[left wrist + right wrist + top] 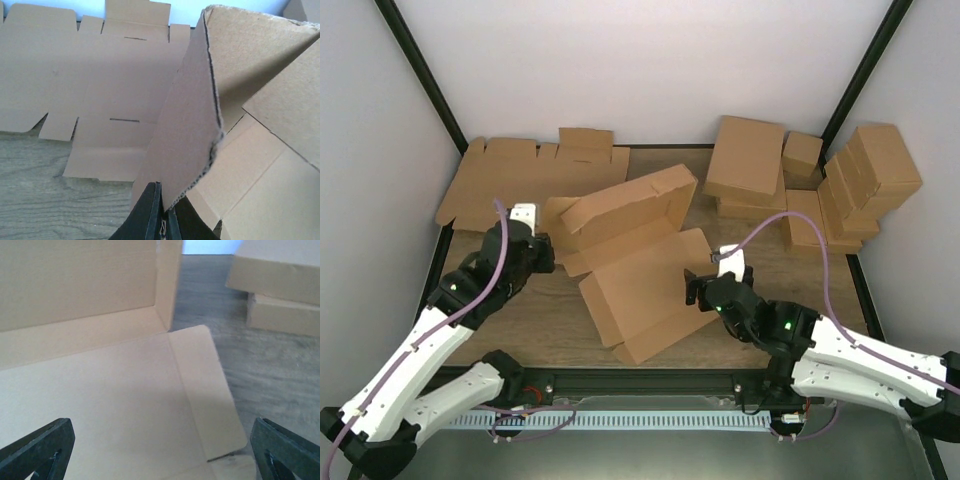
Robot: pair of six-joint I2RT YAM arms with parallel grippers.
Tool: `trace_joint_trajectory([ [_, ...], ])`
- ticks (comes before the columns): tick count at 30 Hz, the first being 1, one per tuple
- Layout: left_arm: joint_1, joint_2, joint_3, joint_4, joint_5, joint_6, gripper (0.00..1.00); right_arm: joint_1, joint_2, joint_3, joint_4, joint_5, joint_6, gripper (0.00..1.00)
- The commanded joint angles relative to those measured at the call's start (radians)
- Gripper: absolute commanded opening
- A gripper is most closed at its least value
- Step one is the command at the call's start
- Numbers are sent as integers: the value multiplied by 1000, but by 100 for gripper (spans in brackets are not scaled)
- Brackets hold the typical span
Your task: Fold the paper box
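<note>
— While it's sitting centre of the table (545, 335), how's the paper box (630, 250) coming?
— Abt half: rear walls standing, lid lying flat. Left gripper (164, 212) is pinching a flap; right gripper (692, 287) is hovering, jaws apart.

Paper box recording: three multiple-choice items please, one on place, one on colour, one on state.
1. The blanks lie: A at the near edge; B far right; C far left.
2. The cables are: A purple; B green; C yellow.
3. The right jaws are: A shut on a flap; B open; C shut empty.

C, the top view shows them flat at far left. A, both cables show purple. B, the fingers stand wide apart over the box.
</note>
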Motion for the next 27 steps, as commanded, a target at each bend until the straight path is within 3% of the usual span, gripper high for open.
trace_joint_trajectory([
  [1, 1, 19, 80, -29, 41, 51, 4, -3, 42, 104, 135, -50, -239, 100],
  [5, 1, 25, 68, -25, 73, 63, 4, -3, 92, 152, 235, -128, -471, 99],
  [12, 1, 21, 42, -12, 85, 61, 4, -3, 140, 207, 314, -191, -715, 96],
  [18, 0, 21, 33, -2, 96, 66, 4, -4, 124, 165, 401, -279, -1001, 95],
  [22, 1, 20, 27, 5, 115, 69, 4, -4, 108, 105, 499, -305, -1276, 91],
  [27, 0, 16, 26, 8, 125, 72, 4, -18, 186, 91, 589, -280, -1470, 89],
])
